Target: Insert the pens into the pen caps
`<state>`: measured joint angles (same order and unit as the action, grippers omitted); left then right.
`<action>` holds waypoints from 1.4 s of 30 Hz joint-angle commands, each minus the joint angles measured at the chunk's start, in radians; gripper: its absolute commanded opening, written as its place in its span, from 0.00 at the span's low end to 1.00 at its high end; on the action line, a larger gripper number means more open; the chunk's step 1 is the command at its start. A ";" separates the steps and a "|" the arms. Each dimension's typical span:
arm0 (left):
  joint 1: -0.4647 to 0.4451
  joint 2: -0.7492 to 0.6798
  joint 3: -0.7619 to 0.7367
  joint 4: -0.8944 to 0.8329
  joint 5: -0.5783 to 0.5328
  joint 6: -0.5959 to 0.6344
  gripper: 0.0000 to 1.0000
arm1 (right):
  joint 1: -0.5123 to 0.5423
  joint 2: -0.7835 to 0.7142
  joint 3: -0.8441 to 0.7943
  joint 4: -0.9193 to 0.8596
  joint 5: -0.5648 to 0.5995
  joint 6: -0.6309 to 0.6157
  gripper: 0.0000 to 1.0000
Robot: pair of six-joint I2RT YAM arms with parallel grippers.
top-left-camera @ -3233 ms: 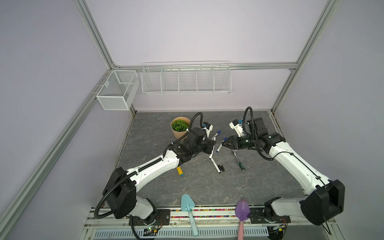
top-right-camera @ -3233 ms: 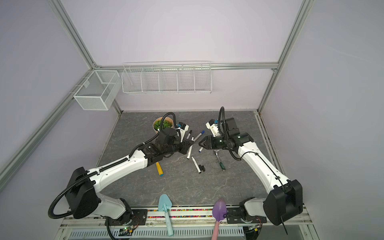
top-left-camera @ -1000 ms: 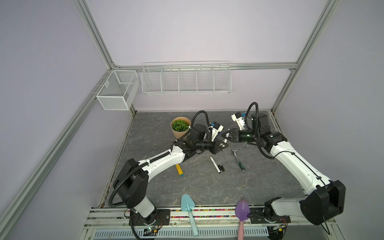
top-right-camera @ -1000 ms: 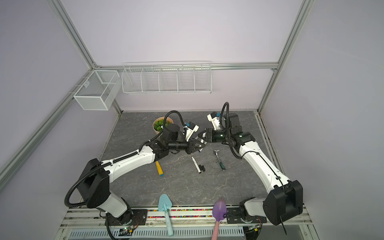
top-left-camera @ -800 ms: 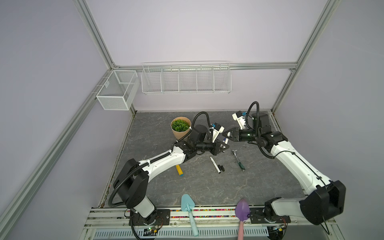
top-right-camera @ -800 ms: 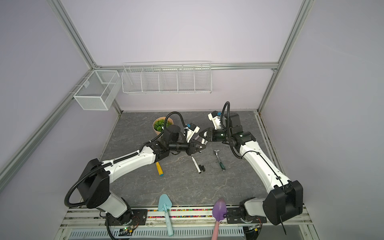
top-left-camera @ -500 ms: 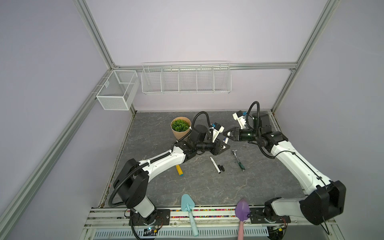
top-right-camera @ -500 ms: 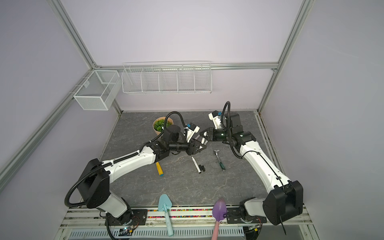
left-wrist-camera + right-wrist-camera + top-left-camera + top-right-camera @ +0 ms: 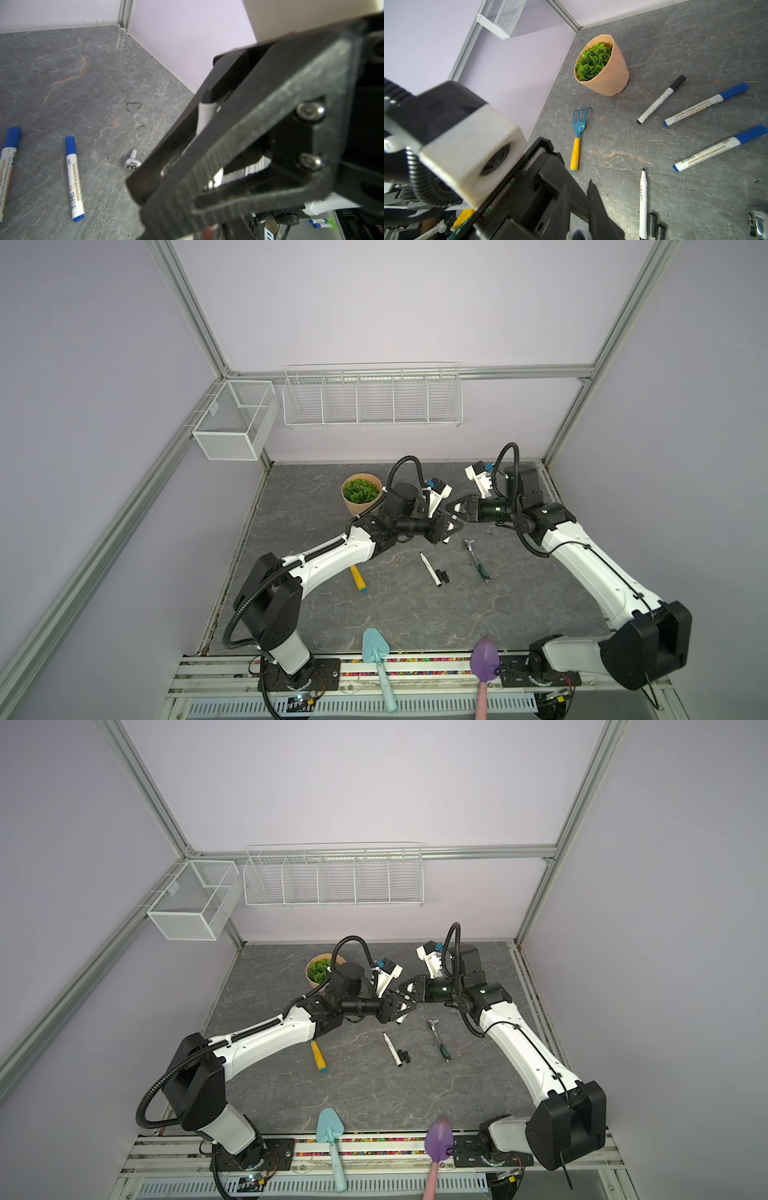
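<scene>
Grippers, apart shortly before, now meet aloft over the far middle of the table [image 9: 374, 614]: right gripper [image 9: 456, 512] clamped on a white pen [image 9: 204, 116], left gripper [image 9: 445, 526] with jaw state indiscernible, probably a handover, while two black pen caps [image 9: 652, 224] lie unfitted nearer.

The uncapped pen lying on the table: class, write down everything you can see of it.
The uncapped pen is slim, white and plastic-looking, with dark barrel print, a bare black tip and a black end plug. It lies flat on the grey table, held by nothing. Two black caps lie close beside its plug end.
</scene>
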<state>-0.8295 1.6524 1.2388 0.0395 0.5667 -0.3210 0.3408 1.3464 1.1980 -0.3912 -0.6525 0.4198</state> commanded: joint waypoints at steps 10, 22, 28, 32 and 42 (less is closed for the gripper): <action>0.010 0.028 0.001 0.058 0.052 -0.057 0.00 | -0.009 -0.027 -0.025 0.002 -0.006 -0.006 0.20; 0.098 -0.104 -0.231 0.056 -0.529 -0.215 0.00 | 0.140 -0.017 -0.188 -0.288 0.399 -0.204 0.46; 0.099 -0.115 -0.231 0.030 -0.542 -0.206 0.00 | 0.247 0.184 -0.181 -0.367 0.493 -0.256 0.43; 0.101 -0.119 -0.233 0.028 -0.540 -0.204 0.00 | 0.289 0.292 -0.165 -0.374 0.521 -0.265 0.42; 0.104 -0.132 -0.242 0.010 -0.536 -0.186 0.00 | 0.319 0.431 -0.129 -0.362 0.604 -0.266 0.39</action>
<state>-0.7269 1.5463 1.0073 0.0616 0.0444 -0.5140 0.6563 1.7451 1.0504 -0.7433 -0.0952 0.1776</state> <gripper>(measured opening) 0.117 0.394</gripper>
